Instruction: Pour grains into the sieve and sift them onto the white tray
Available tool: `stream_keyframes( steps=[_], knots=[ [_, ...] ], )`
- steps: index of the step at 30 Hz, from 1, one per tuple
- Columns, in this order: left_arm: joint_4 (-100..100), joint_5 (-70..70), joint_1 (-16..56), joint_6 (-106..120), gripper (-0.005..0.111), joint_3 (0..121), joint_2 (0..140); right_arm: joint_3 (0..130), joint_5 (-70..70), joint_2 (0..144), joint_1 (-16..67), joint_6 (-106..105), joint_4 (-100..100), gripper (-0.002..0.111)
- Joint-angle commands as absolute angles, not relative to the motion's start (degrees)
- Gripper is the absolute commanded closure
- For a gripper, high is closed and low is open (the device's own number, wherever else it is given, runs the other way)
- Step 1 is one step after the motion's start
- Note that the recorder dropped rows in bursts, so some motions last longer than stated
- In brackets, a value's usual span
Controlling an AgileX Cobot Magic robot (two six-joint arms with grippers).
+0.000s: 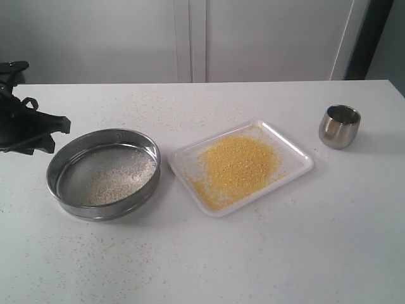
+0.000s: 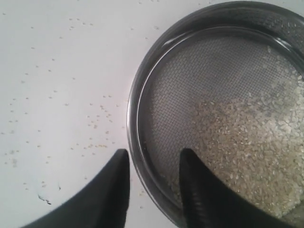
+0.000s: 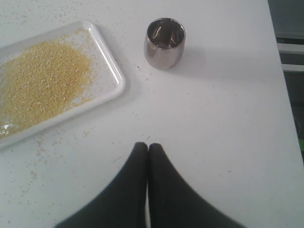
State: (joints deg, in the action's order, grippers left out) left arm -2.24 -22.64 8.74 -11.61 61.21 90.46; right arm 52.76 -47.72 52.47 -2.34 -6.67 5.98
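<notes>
- Left pincer (image 2: 154, 152) stands open, both fingers in the air left of the sieve (image 1: 104, 211), gripping nothing.
- Right pincer (image 3: 146, 145) is closed and empty, above the worktop (image 1: 285, 253).
- Yellow grains (image 1: 239, 166) are heaped on the white tray (image 1: 297, 152), just right of the sieve.
- Paler grains (image 1: 117, 180) lie on the sieve's mesh.
- Steel cup (image 1: 339, 126) stands far right.

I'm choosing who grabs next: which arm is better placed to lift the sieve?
Probably left. The left fingers stand open in the air just left of the sieve; the right fingers are shut, over the table near the steel cup.
</notes>
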Motion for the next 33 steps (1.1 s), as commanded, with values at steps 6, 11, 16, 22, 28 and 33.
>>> stream_keyframes(
  steps=[6,11,16,22,28,33],
  knots=[
    [-2.45,-27.22,8.51,-10.11,0.107,61.38,86.61,52.58,-47.12,52.15,-2.88,-6.53,5.75,0.108],
    [-2.45,-29.33,8.51,-10.11,0.107,61.38,85.61,52.58,-47.12,52.15,-2.88,-6.53,5.75,0.108],
    [-2.45,-33.50,8.51,-10.11,0.107,61.38,83.28,52.58,-47.12,52.15,-2.88,-6.53,5.75,0.108],
    [-2.45,-39.14,8.51,-8.69,0.107,61.38,81.52,52.58,-47.12,52.15,-2.88,-6.53,5.75,0.108],
    [-2.45,-43.81,8.51,-4.73,0.107,61.38,79.24,52.58,-47.12,52.15,-2.88,-6.53,5.75,0.108],
    [-2.45,-45.14,8.51,-2.56,0.107,61.38,76.99,52.58,-47.12,52.15,-2.88,-6.53,5.75,0.108]
  ],
)
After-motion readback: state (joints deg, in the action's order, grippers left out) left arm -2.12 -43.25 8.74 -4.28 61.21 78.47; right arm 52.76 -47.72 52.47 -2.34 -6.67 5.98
